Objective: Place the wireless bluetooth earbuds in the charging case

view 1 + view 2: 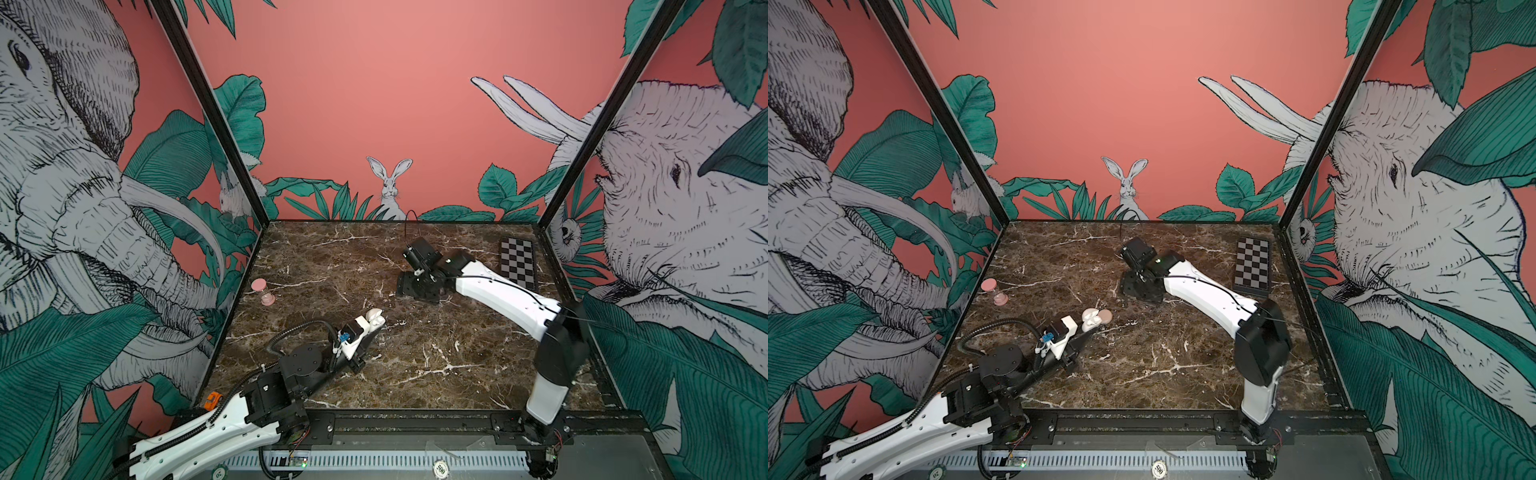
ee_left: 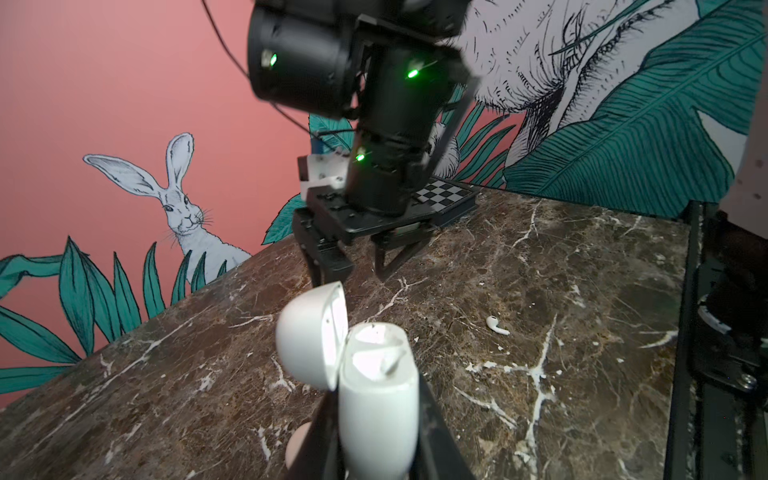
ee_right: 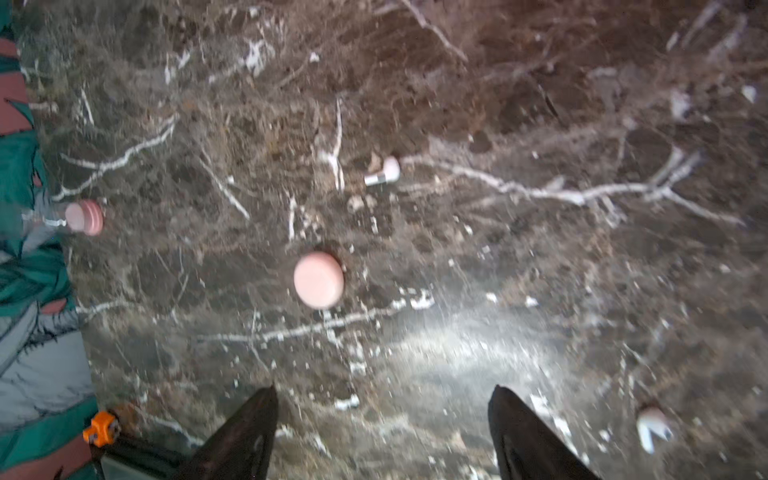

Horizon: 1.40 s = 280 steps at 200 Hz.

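your left gripper (image 2: 380, 444) is raised at front-left, clamped on the open white charging case (image 2: 374, 407) | your right gripper (image 3: 384, 392) sits farther back, pointing down, jaws wide, holding nothing | two loose earbuds (image 3: 384, 171) well apart on the marble, one pink round case (image 3: 318, 279), one pink hourglass (image 1: 262, 292), one checkerboard (image 1: 518, 263) | brown marble top (image 1: 415, 353), jungle-mural walls (image 1: 374, 104) behind

Left hand (image 2: 376, 395) clenched, right hand (image 3: 384, 392) splayed.

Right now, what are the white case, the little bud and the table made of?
The charging case looks like smooth glossy white plastic: light glares off its rounded shell. The earbud seems the same shiny plastic. The table looks like polished brown marble, white-veined, maybe only a print.
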Tool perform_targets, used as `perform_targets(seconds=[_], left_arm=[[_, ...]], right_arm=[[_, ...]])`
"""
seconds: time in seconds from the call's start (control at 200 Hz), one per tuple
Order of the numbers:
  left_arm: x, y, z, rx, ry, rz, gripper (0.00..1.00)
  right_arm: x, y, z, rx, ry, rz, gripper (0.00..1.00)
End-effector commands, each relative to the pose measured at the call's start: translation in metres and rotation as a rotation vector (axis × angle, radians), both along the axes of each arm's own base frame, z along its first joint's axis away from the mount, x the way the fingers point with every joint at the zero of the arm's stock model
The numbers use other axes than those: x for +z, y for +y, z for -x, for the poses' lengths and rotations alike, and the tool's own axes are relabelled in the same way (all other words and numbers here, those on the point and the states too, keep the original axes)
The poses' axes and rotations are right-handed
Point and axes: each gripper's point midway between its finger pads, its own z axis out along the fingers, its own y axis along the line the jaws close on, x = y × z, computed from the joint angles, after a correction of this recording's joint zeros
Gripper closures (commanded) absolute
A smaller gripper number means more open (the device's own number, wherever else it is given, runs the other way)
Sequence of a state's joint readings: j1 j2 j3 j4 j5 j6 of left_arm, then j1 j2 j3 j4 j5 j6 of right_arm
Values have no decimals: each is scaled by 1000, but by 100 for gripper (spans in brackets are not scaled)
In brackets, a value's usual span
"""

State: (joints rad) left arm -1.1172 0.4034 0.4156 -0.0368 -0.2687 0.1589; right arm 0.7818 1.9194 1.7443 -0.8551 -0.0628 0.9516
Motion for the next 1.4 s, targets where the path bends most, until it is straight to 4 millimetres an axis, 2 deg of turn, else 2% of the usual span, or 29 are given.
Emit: perform_targets(seconds=[0.0, 0.22, 0.325, 0.48, 0.695, 0.815, 0.98, 1.396], left_arm=[[-6, 3, 1, -17, -72, -142, 100], [-13, -2, 2, -58, -125, -139, 100], [-22, -4, 2, -82, -91, -124, 100], [-19, -12, 9, -166, -51, -62, 100], [-19, -16, 17, -224, -42, -38, 100], [-21, -17, 20, -240, -41, -43, 100], [-21, -19, 22, -255, -38, -39, 100], [-21, -23, 28, -299, -36, -34, 100]], right_arm=[[-14, 12, -9, -46, 93, 28, 23], [-50, 25, -45, -191, 139, 90, 35], [-66, 30, -50, -226, 162, 97, 39], [-88, 35, -55, -263, 196, 90, 45], [-94, 31, -69, -307, 172, 73, 59], [-101, 35, -70, -313, 188, 64, 59], [-104, 30, -73, -329, 182, 92, 61], [-118, 28, -67, -344, 206, 107, 61]])
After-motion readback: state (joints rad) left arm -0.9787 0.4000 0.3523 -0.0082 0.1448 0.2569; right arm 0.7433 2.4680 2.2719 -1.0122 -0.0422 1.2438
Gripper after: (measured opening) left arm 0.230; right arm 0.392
